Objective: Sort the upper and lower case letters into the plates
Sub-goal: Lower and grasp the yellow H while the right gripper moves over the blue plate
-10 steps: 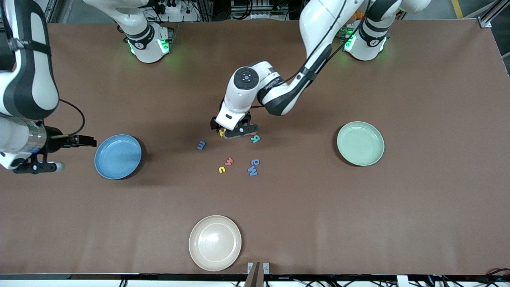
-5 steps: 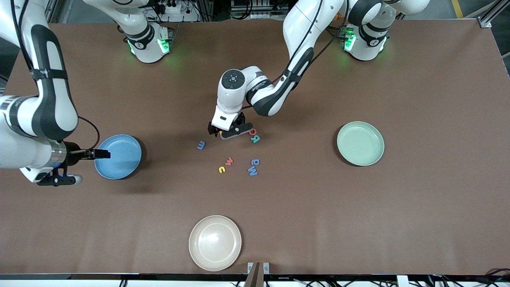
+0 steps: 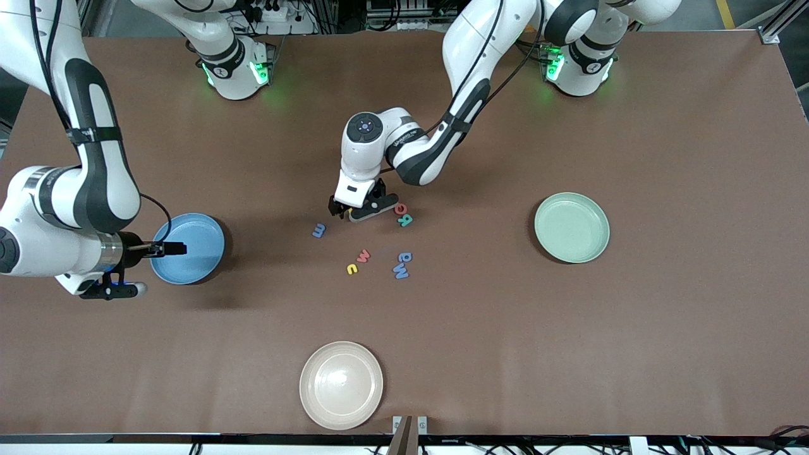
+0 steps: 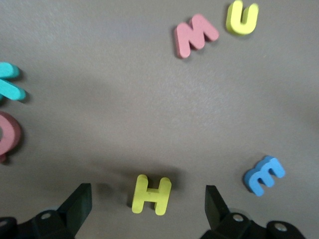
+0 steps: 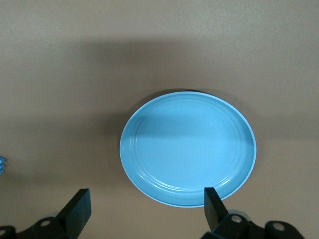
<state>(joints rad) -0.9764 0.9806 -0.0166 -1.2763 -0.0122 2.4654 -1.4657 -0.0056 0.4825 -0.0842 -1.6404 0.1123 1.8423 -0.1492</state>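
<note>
Several small letters lie at mid-table: a blue one, pink, yellow, two blue, teal and red. My left gripper hangs low over a yellow H, open, a finger on each side and not touching it. The left wrist view also shows a pink M, a yellow U and a blue m. My right gripper is open and empty beside the blue plate. The mint plate is empty.
A cream-white plate sits near the table's front edge. Bare brown tabletop lies around the plates and the letter cluster. The arm bases stand along the edge farthest from the front camera.
My left gripper has come down closer to the table, uncovering the red letter. My right arm has swung in toward the blue plate.
</note>
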